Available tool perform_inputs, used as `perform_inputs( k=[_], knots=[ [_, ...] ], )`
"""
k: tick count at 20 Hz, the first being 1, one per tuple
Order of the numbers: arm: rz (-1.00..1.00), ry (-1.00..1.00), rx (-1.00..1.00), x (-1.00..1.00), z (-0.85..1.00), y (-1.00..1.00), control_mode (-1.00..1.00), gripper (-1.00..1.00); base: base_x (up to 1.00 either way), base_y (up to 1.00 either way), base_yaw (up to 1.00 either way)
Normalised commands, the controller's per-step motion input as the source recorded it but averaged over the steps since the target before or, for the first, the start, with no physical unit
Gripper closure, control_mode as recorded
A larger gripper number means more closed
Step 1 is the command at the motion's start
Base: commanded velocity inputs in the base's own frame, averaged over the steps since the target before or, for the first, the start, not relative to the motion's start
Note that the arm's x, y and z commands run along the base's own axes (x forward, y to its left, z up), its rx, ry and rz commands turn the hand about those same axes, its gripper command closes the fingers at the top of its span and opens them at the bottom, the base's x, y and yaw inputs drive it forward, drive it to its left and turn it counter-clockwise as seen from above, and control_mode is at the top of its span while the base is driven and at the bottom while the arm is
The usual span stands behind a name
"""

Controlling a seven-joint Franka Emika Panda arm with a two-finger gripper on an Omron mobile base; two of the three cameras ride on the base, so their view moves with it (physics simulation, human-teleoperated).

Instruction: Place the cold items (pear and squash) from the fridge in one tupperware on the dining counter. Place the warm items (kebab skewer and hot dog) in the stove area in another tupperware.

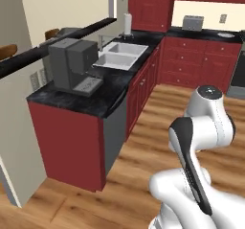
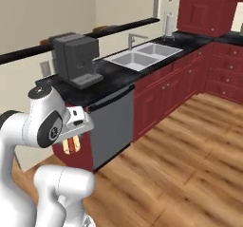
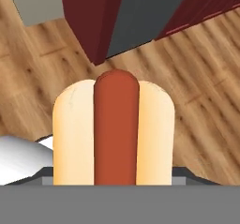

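Hand [image 2: 72,144] gripped the hot dog [image 3: 114,131], carried low over the wood floor [image 3: 197,73]. Not yet in any tupperware; remaining items' status unclear.

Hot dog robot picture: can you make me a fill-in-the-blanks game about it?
1. The fingers are holding a ____.
2. The grey coffee machine stands on the ____ counter.
3. The floor is made of ____.
4. Past the coffee machine, set into the counter, is a double ____.

Missing words: hot dog; black; wood; sink
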Motion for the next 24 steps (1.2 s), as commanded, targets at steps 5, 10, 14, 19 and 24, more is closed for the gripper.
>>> perform_inputs(
  k=[5, 10, 14, 19, 24],
  knots=[
    [0.0, 0.0, 0.0, 0.0, 0.0, 0.0, 1.0, 1.0, -0.49, 1.0, -0.41],
    [0.0, 0.0, 0.0, 0.0, 0.0, 0.0, 1.0, 1.0, -0.33, 1.0, -0.46],
    [0.0, 0.0, 0.0, 0.0, 0.0, 0.0, 1.0, 1.0, -0.37, 1.0, -0.44],
    [0.0, 0.0, 0.0, 0.0, 0.0, 0.0, 1.0, 1.0, -0.43, 1.0, -0.37],
    [0.0, 0.0, 0.0, 0.0, 0.0, 0.0, 1.0, 1.0, -0.37, 1.0, -0.29]
  ],
)
